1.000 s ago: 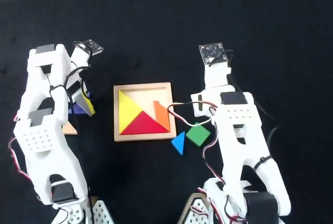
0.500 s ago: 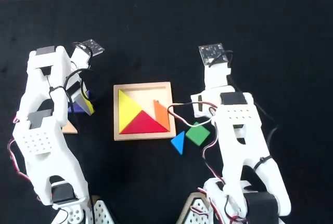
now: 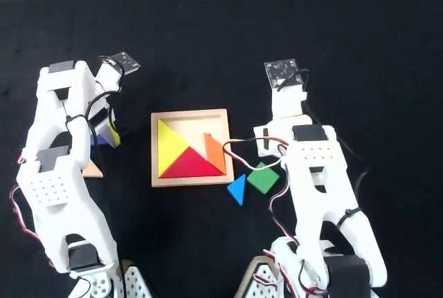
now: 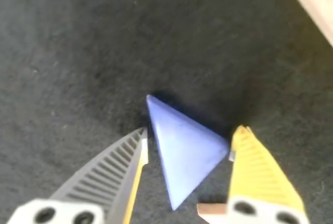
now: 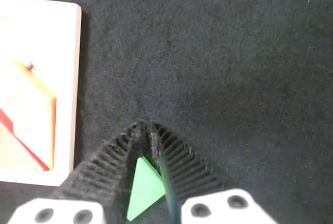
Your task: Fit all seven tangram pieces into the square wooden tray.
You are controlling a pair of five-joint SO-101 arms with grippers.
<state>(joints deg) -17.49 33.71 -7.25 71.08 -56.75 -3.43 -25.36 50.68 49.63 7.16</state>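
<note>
The square wooden tray (image 3: 190, 114) holds a yellow triangle (image 3: 171, 147), a red triangle (image 3: 190, 167) and an orange piece (image 3: 215, 153). A violet-blue triangle (image 4: 184, 151) lies flat on the black cloth left of the tray. My left gripper (image 4: 190, 133) is closing on it, one finger at each side; from above that gripper (image 3: 108, 135) sits over the triangle (image 3: 101, 141). My right gripper (image 5: 148, 126) is shut with nothing held, low over the cloth right of the tray (image 5: 71, 78). The green square (image 5: 141, 185) shows under its fingers.
A blue triangle (image 3: 237, 190) and the green square (image 3: 264, 178) lie just off the tray's near right corner, partly under the right arm. A tan piece (image 3: 93, 170) peeks out beside the left arm. A tray corner (image 4: 312, 0) is close to the left gripper.
The left gripper's yellow finger has drawn in toward the violet-blue triangle, narrowing the jaws onto it. The right arm and the other pieces have stayed put.
</note>
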